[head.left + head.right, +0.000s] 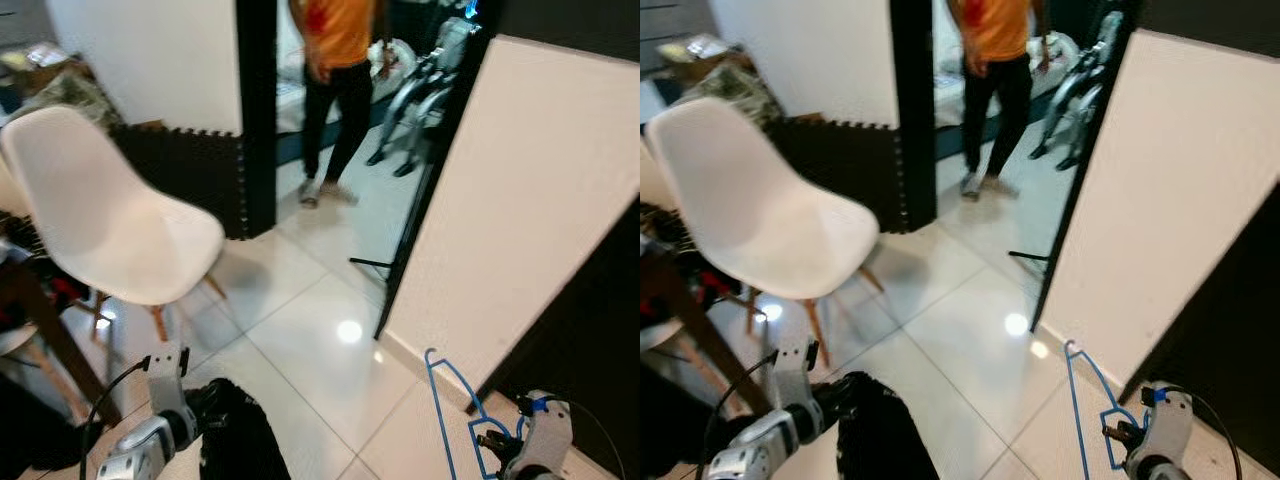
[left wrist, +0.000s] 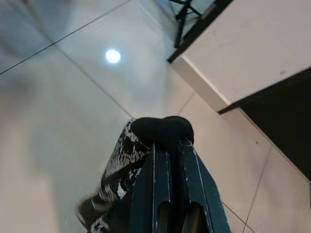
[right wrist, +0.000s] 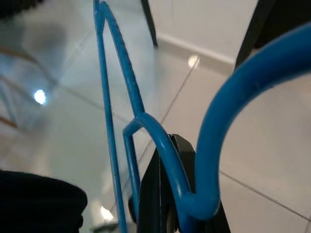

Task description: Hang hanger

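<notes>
Right tool (image 3: 170, 213) clenched on blue hanger (image 1: 447, 400), which sticks up ahead of it over the tiled floor (image 1: 310, 340). Left tool (image 2: 170, 194) clamped on black patterned garment (image 2: 124, 160), low down.

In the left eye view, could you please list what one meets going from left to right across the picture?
White chair → left gripper shut on dark patterned cloth → person in the doorway → white wall → blue hanger → right gripper holding it.
</notes>
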